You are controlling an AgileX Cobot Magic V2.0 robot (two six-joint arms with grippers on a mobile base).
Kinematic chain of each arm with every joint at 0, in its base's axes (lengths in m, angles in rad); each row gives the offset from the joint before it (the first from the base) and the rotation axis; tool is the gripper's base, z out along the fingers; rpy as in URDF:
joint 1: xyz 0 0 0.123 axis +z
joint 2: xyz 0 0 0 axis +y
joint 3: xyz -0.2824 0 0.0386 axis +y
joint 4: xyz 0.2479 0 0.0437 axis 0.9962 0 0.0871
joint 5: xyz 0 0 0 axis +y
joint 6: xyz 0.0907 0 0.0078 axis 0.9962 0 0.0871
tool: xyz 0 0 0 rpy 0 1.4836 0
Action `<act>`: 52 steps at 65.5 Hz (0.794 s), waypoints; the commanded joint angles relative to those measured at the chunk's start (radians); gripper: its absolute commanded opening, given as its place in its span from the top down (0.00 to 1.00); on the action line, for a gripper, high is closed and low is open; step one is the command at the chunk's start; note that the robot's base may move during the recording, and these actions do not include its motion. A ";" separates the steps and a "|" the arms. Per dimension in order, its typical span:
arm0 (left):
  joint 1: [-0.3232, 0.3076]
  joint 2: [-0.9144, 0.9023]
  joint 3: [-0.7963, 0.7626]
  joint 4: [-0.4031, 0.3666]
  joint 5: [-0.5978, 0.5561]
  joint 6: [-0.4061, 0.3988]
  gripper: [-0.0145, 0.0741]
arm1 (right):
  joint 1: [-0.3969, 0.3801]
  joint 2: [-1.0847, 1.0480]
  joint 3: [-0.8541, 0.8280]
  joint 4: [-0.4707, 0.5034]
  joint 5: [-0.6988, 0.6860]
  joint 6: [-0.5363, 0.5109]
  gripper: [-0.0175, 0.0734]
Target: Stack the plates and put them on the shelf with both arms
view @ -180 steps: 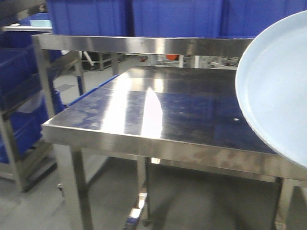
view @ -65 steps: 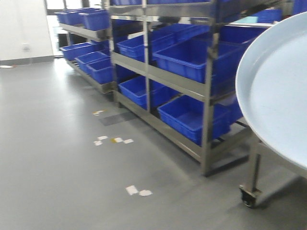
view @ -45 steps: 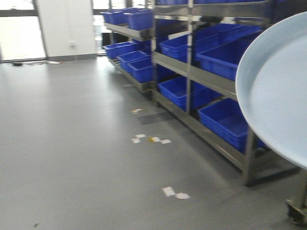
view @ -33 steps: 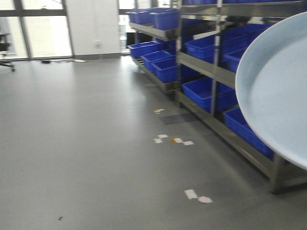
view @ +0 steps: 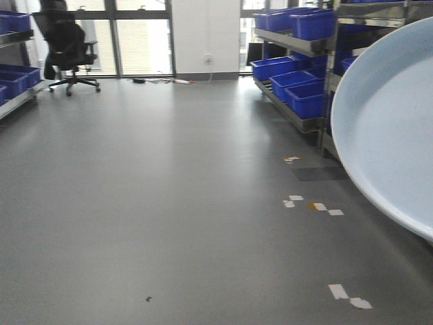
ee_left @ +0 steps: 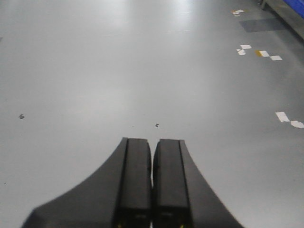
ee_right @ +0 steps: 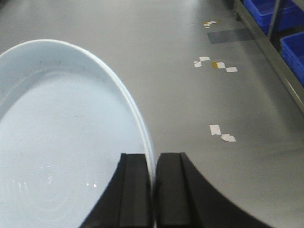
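- The grey floor (view: 169,203) fills most of the front view, smooth and faintly shiny, running back to a white wall
- Tall windows (view: 139,34) stand along the far wall, bright with daylight
- A metal rack (view: 323,81) runs along the right side of the room, and a second one shows at the far left edge
- A black office chair (view: 66,47) stands on the floor near the windows, well apart from the right rack
- Blue crates (view: 284,68) sit on the right rack's levels; the right wrist view shows more of them at its upper right corner
- A pale blue-white plate (view: 392,128) fills the right edge of the front view, tilted with its hollow side towards the camera, up off the floor
- In the right wrist view the plate (ee_right: 61,142) spreads to the left of the right jaws, whose two black fingers (ee_right: 135,190) are clenched on its rim; I cannot tell whether a second plate lies against it
- The left jaws are clenched on nothing, their fingers (ee_left: 135,185) pressed flat together above bare floor
- A dark square patch (view: 321,174) lies on the floor near the right rack
- Small white scraps of tape (view: 311,203) lie scattered on the floor, with two more (view: 348,296) nearer the camera
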 commanded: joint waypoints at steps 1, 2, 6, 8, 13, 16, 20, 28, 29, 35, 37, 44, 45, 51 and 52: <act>-0.008 0.003 -0.027 0.003 -0.079 -0.004 0.74 | -0.007 0.003 -0.030 0.011 -0.097 -0.002 0.75; -0.008 0.003 -0.027 0.003 -0.079 -0.004 0.74 | -0.007 0.003 -0.030 0.011 -0.097 -0.002 0.75; -0.008 0.003 -0.027 0.003 -0.079 -0.004 0.74 | -0.007 0.003 -0.030 0.011 -0.097 -0.002 0.75; -0.008 0.003 -0.027 0.003 -0.079 -0.004 0.74 | -0.007 0.003 -0.030 0.011 -0.097 -0.002 0.75; -0.008 0.003 -0.027 0.003 -0.079 -0.004 0.74 | -0.007 0.003 -0.030 0.011 -0.097 -0.002 0.75; -0.008 0.003 -0.027 0.003 -0.079 -0.004 0.74 | -0.007 0.003 -0.030 0.011 -0.097 -0.002 0.75; -0.008 0.003 -0.027 0.003 -0.079 -0.004 0.74 | -0.007 0.003 -0.030 0.011 -0.097 -0.002 0.75; -0.008 0.003 -0.027 0.003 -0.079 -0.004 0.74 | -0.007 0.003 -0.030 0.011 -0.097 -0.002 0.75; -0.008 0.003 -0.027 0.003 -0.079 -0.004 0.74 | -0.007 0.003 -0.030 0.011 -0.097 -0.002 0.75; -0.008 0.003 -0.027 0.003 -0.079 -0.004 0.74 | -0.007 0.003 -0.030 0.011 -0.097 -0.002 0.75; -0.008 0.003 -0.027 0.003 -0.079 -0.004 0.74 | -0.007 0.003 -0.030 0.011 -0.097 -0.002 0.75; -0.008 0.003 -0.027 0.003 -0.079 -0.004 0.74 | -0.007 0.003 -0.030 0.011 -0.097 -0.002 0.75; -0.008 0.003 -0.027 0.003 -0.079 -0.004 0.74 | -0.007 0.003 -0.030 0.011 -0.097 -0.002 0.75; -0.002 0.003 -0.027 0.003 -0.079 -0.004 0.74 | -0.007 0.003 -0.030 0.011 -0.097 -0.002 0.75; -0.002 0.003 -0.027 0.003 -0.079 -0.004 0.74 | -0.007 0.003 -0.030 0.011 -0.097 -0.002 0.75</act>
